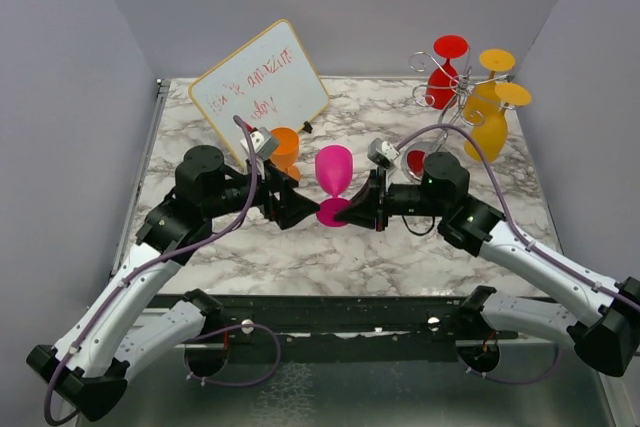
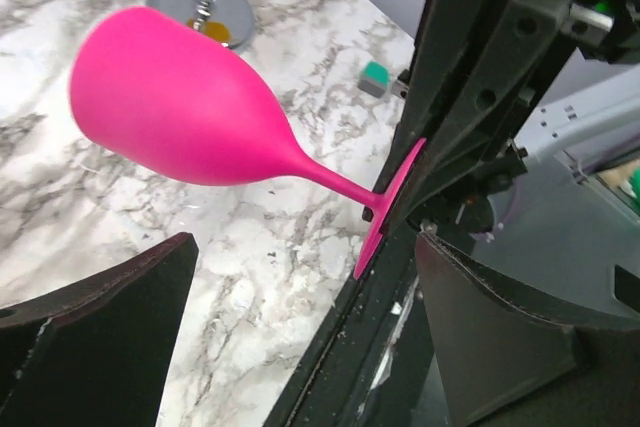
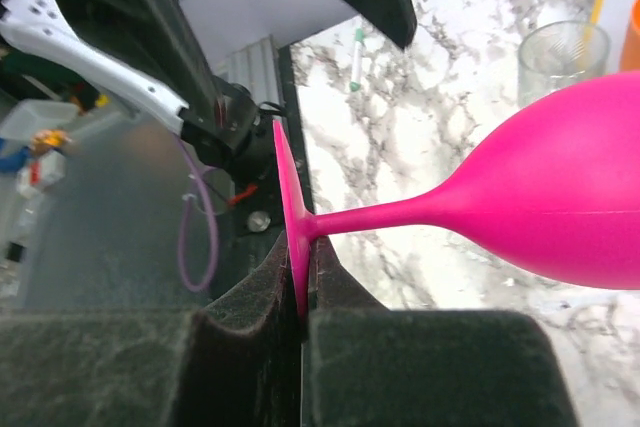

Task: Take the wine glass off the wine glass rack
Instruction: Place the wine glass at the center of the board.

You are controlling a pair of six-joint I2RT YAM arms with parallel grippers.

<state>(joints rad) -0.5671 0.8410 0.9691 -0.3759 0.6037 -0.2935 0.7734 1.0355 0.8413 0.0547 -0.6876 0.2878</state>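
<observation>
wine glass [image 1: 333, 175] front centre, wine glass rack [image 1: 457, 89] back right

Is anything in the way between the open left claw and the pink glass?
Nothing visible. The left gripper has its open fingers just short of the foot of the pink wine glass, which the right gripper pinches from the other side.

Left gripper [image 2: 305, 247] jaws spread wide, touching nothing. Just ahead: pink wine glass [image 2: 175, 97], its foot pinched edgewise by right gripper [image 2: 392, 209].

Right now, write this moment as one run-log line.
left gripper: open | right gripper: shut on pink wine glass | status: off wine glass rack
</observation>
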